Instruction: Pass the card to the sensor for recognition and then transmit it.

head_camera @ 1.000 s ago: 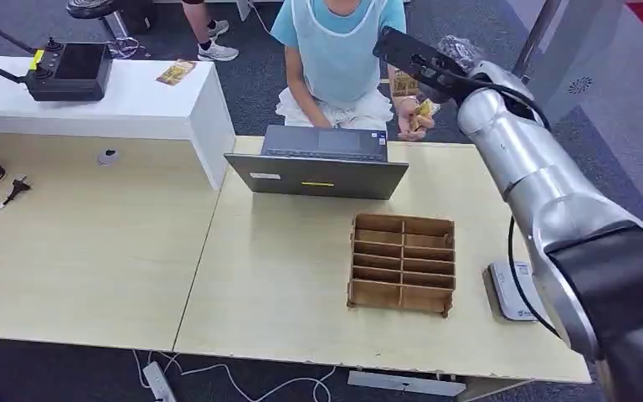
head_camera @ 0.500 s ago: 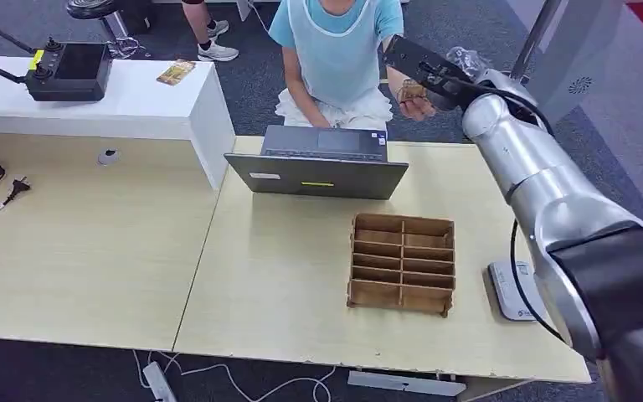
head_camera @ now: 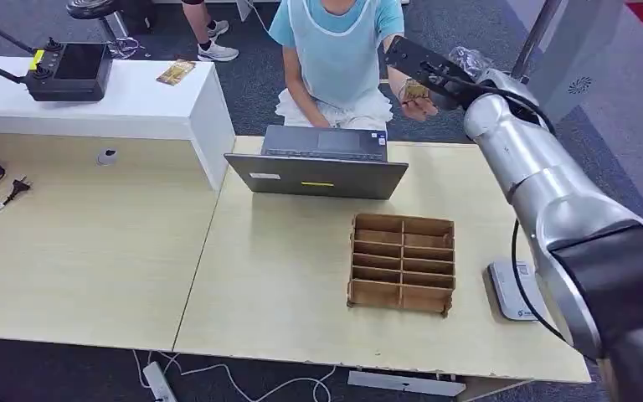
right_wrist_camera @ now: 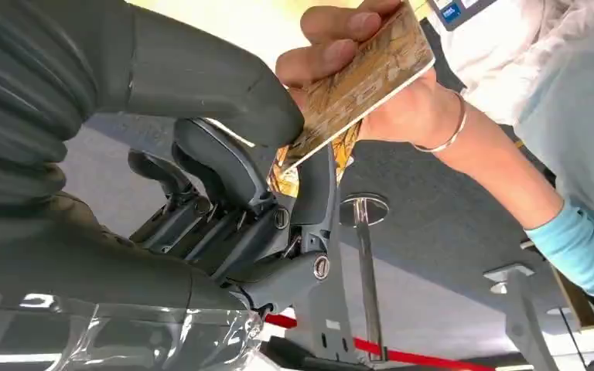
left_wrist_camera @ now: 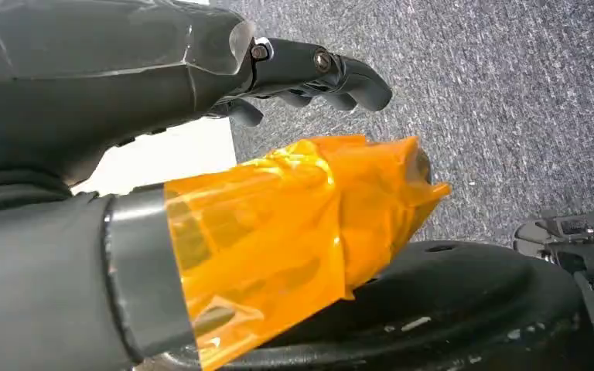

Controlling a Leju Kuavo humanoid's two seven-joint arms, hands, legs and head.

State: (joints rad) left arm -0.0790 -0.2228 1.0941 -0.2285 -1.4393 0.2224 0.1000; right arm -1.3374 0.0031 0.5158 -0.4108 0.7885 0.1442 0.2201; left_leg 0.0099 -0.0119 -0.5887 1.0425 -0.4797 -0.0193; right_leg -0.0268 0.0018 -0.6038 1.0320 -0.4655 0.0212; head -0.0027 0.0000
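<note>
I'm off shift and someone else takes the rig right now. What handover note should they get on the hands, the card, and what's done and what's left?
Right robot hand: stretched past the table's far edge, thumb and fingers pinching one end of the card. A person's hand grips the other end.
Left robot hand: hanging low over the floor, fingers open, holding nothing.
Sensor: at the table's right edge, nothing on it.
Done: robot and person both have the card.
Left: finish releasing the card to the person; check whether the sensor pass has happened.
</note>
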